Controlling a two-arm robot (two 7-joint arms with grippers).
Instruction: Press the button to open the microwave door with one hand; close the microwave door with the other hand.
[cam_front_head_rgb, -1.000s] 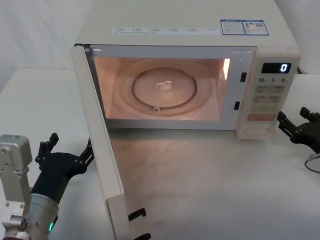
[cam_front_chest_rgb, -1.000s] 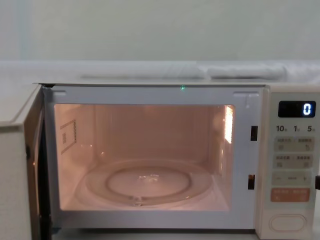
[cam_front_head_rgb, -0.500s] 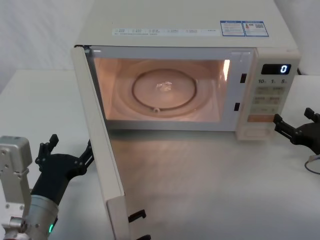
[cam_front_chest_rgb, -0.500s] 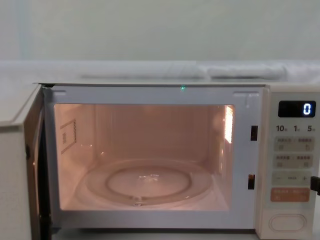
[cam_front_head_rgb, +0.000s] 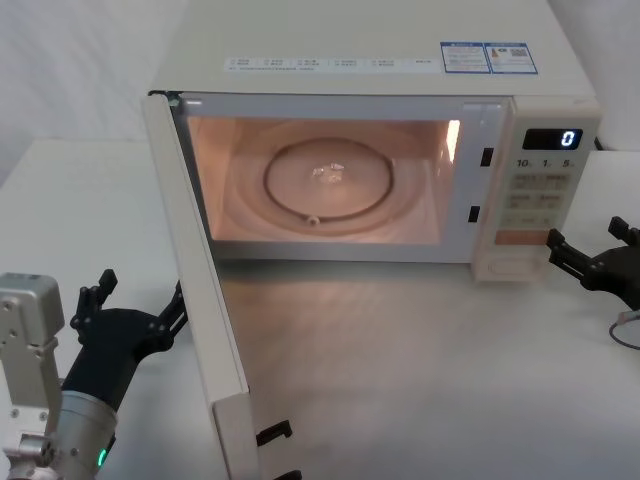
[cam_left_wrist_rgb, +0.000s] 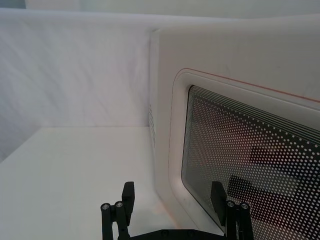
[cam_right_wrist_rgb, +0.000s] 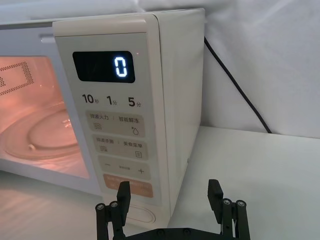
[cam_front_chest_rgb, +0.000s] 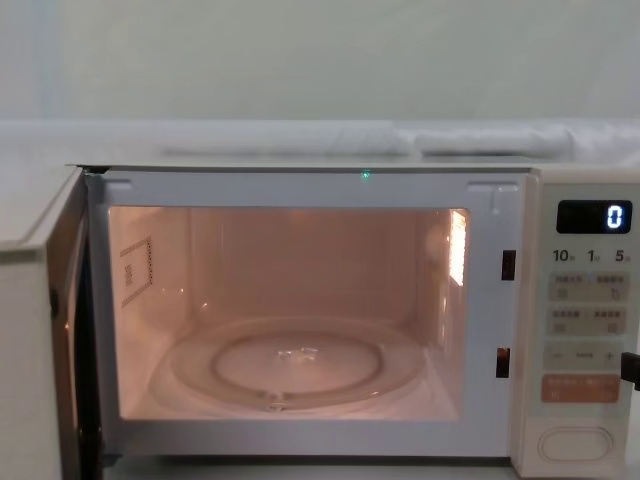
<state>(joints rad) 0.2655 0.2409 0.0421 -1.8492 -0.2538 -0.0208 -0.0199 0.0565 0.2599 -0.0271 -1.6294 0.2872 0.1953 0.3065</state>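
The microwave door (cam_front_head_rgb: 196, 300) stands swung wide open toward me on the left, and its dark dotted window (cam_left_wrist_rgb: 245, 155) faces my left gripper. My left gripper (cam_front_head_rgb: 142, 286) is open just outside the door's outer face, low over the table; one fingertip (cam_left_wrist_rgb: 217, 189) lies close to the window. The cream button (cam_front_head_rgb: 510, 266) sits at the bottom of the control panel (cam_front_chest_rgb: 575, 445). My right gripper (cam_front_head_rgb: 584, 233) is open, just right of the panel at button height; in the right wrist view a finger partly covers the button (cam_right_wrist_rgb: 145, 216).
The lit cavity holds a glass turntable (cam_front_head_rgb: 328, 178). Door latch hooks (cam_front_head_rgb: 274, 430) stick out at the door's near end. A black power cable (cam_right_wrist_rgb: 235, 86) runs down the wall behind the microwave, and a thin wire (cam_front_head_rgb: 626, 332) lies on the white table at right.
My right gripper has shifted slightly left toward the control panel. The door and the left gripper stay where they were.
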